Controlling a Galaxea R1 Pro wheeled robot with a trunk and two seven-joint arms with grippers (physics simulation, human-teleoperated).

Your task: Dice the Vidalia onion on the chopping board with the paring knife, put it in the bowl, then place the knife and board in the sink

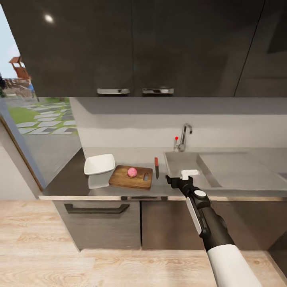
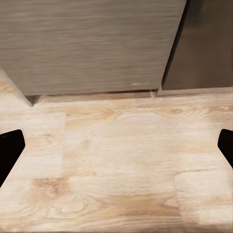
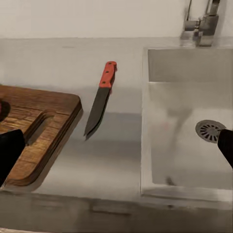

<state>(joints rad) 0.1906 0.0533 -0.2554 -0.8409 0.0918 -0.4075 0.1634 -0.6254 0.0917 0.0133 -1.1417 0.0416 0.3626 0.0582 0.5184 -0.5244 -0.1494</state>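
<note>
Grey countertop (image 1: 71, 179): pink onion (image 1: 132, 172) on brown wooden board (image 1: 131, 177); red-handled paring knife (image 3: 99, 99) between board and steel sink (image 3: 189, 141), lengthwise away from robot. Right gripper (image 1: 178, 179) nearer, fingers wide, empty.

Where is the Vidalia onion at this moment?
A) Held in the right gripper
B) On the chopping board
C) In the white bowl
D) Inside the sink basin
B: in the head view the pink Vidalia onion rests on the chopping board, between the bowl and the paring knife.
</note>
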